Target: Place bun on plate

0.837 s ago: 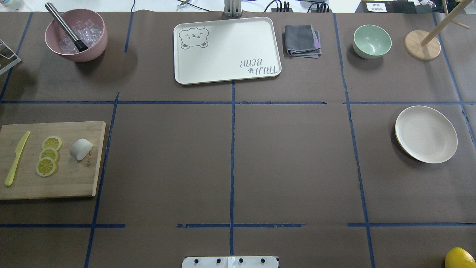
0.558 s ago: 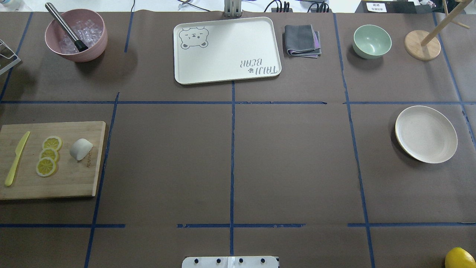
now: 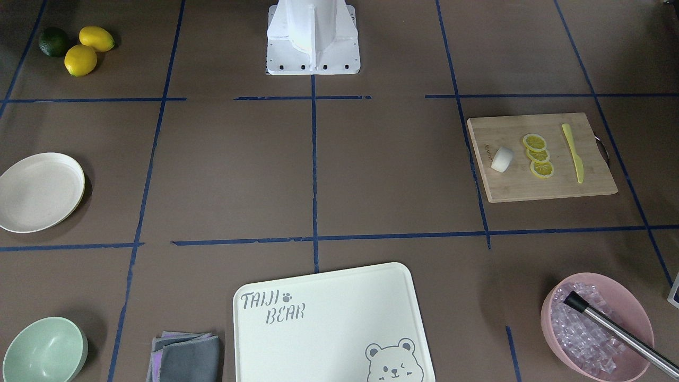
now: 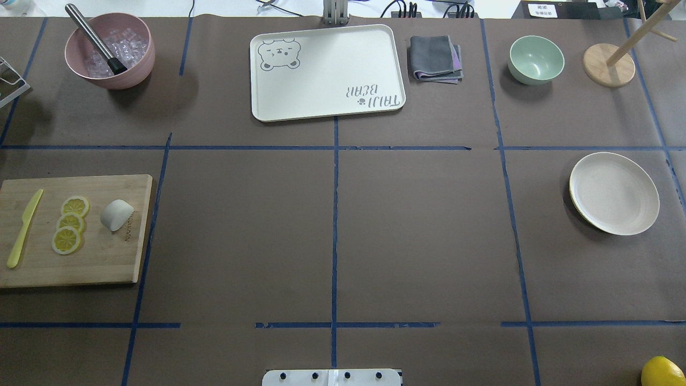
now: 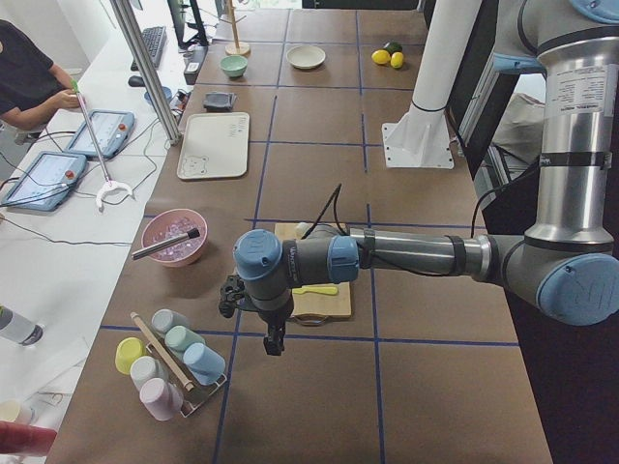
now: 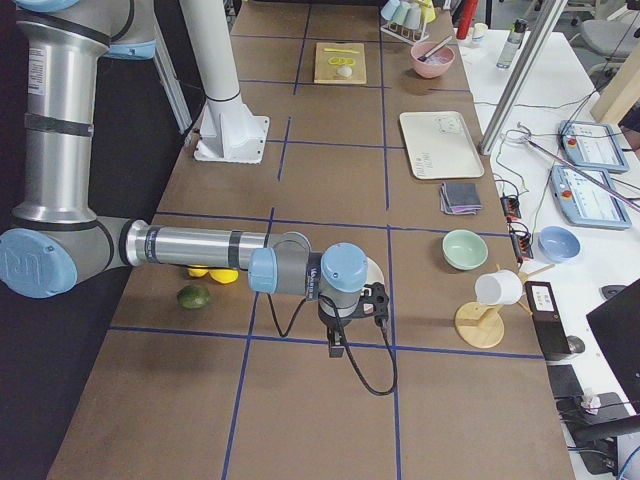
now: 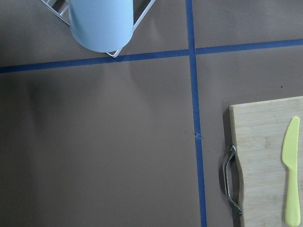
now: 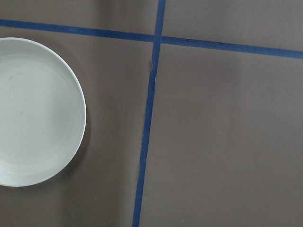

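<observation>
The white bun [image 4: 117, 214] [image 3: 502, 159] lies on the wooden cutting board [image 4: 96, 257] at the table's left, beside three lemon slices [image 4: 69, 224]. The cream plate [image 4: 613, 193] [image 3: 37, 192] [image 8: 33, 111] rests bare at the far right. Neither gripper appears in the overhead or front view. My left gripper [image 5: 274, 343] hangs over the table past the board's outer end, near the cup rack. My right gripper [image 6: 335, 345] hangs just outside the plate. From these side views I cannot tell if either is open or shut.
A yellow knife [image 4: 23, 228] lies on the board. A pink bowl of ice [image 4: 110, 51], a bear-printed tray [image 4: 327, 72], a folded cloth [image 4: 435, 58], a green bowl [image 4: 536, 59] and a wooden stand [image 4: 608, 64] line the far edge. Lemons [image 3: 87, 49] sit near the base.
</observation>
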Robot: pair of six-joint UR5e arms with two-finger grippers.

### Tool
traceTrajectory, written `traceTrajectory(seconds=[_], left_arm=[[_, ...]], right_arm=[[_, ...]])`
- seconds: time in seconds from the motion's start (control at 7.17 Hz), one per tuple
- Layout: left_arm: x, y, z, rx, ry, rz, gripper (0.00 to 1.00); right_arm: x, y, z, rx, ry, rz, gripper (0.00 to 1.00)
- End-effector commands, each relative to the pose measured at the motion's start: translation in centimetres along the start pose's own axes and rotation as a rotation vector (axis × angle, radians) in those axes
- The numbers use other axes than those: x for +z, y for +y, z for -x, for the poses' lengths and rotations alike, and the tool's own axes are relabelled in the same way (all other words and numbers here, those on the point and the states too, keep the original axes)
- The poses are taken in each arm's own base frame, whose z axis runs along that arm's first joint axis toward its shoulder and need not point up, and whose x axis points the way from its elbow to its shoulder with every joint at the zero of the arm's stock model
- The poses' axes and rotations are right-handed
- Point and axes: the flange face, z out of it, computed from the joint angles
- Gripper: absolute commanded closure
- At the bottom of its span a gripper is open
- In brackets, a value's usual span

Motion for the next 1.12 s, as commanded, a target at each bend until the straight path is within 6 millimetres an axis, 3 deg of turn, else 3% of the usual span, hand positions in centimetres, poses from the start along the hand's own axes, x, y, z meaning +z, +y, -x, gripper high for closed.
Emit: traceTrajectory(seconds=[0.0,0.84,0.98], left_arm=[[0.5,0.0,0.1,-0.002,-0.005,0.011,0.00],[0.2,-0.1,-0.4,0.005,0.005,0.003,0.00],[-0.7,-0.2,-1.2,0.023,0.000,-0.016,0.00]], right_arm=[[0.1,0.0,0.0,0.001,-0.001,0.001,0.00],[1.6,-0.4,0.6,-0.059,-0.003,-0.006,0.00],[1.8,-0.4,0.5,-0.057,-0.005,-0.002,0.00]])
